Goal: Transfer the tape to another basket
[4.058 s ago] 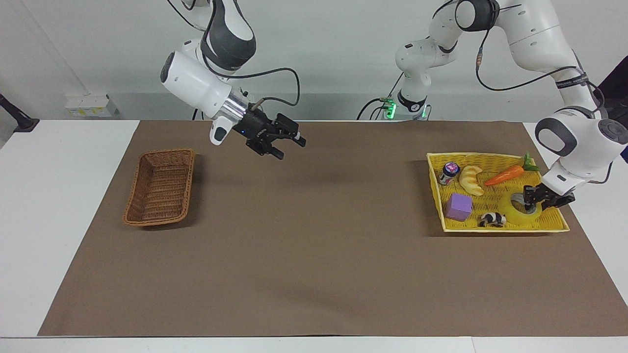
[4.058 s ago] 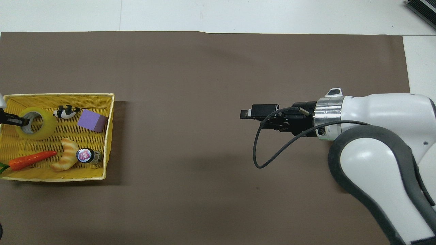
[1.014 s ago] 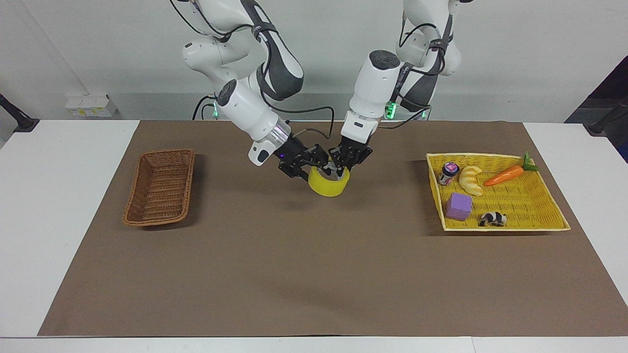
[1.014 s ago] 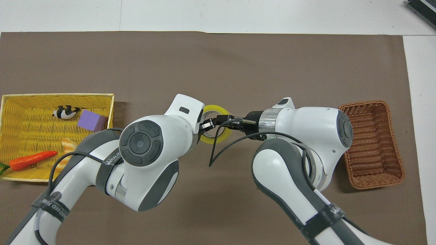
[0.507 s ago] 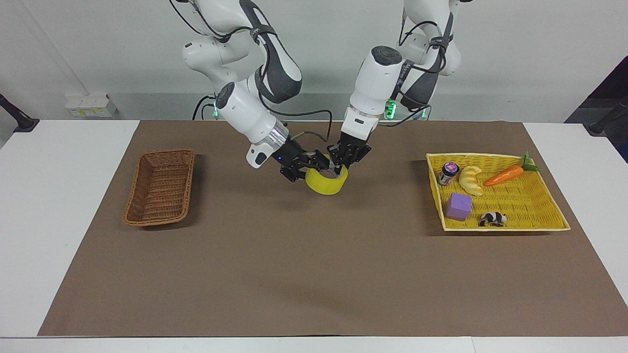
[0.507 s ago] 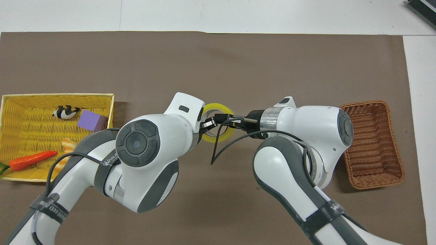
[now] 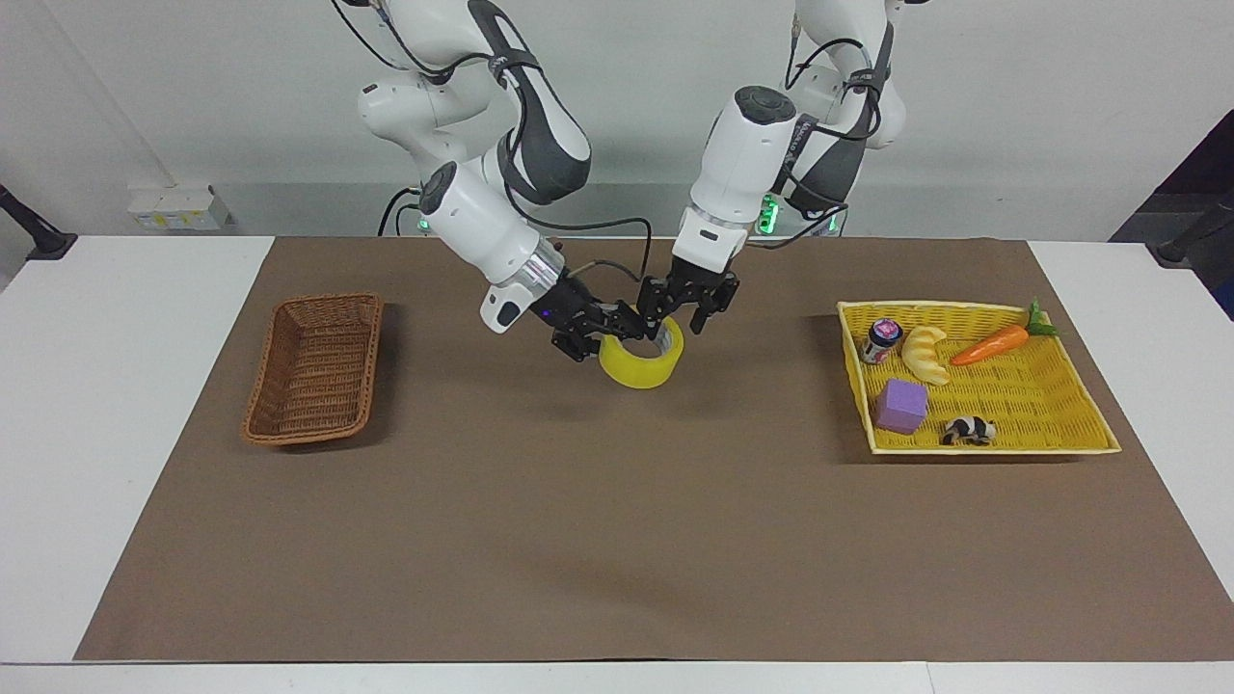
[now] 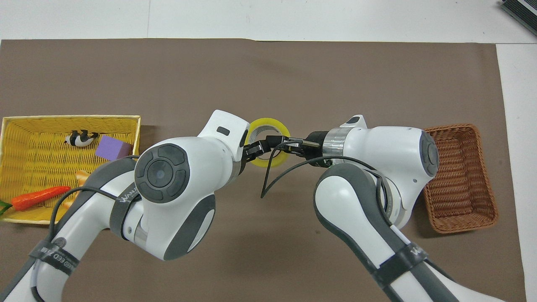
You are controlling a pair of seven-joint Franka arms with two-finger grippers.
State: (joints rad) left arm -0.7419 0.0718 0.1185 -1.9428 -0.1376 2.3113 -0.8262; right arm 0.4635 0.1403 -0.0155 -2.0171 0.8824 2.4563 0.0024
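- The tape (image 7: 642,360) hangs in mid-air over the middle of the brown mat (image 7: 617,540).
- The right gripper (image 7: 617,330) is clamped on the roll's wall, one finger inside the core.
- The left gripper (image 7: 686,310) hovers just above, fingers spread, holding nothing.
- Light, stiff, probably slick; the rim is the safest hold.
- The wicker basket (image 7: 313,368) waits empty at the right arm's end.

Bare brown mat (image 7: 463,386) lies between the tape (image 7: 642,363) and the wicker basket (image 7: 313,368); nothing stands between
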